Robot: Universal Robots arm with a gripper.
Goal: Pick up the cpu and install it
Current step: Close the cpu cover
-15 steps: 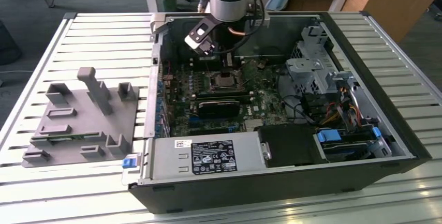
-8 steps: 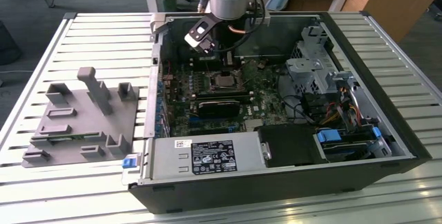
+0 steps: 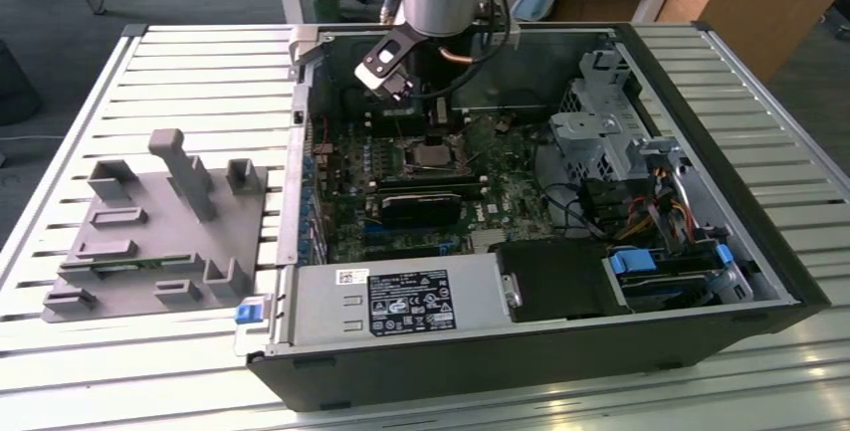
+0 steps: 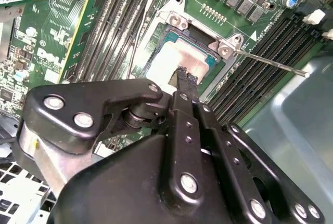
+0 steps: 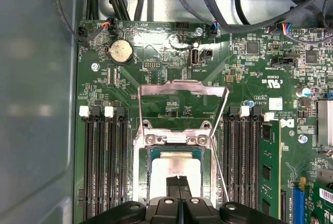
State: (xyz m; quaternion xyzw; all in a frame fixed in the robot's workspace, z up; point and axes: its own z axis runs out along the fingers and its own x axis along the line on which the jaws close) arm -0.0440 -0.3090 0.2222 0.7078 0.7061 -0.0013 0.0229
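Your small, square, silvery-topped cpu [image 4: 177,57] lies flat in the open metal-framed socket [image 4: 179,21], at twelve o'clock from the black rectangular block [image 3: 425,202] in the exterior view. The black gripper [image 4: 184,76] is closed on nothing, its tips at the chip's top. I judge the chip light, stiff and fragile, best held by opposite edges.

cpu [image 5: 165,168] partly behind end effector [image 5: 178,181]

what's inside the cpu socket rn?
The cpu lies in the socket, retention frame flipped open. The hand covers one edge of it; the contacts underneath are hidden.
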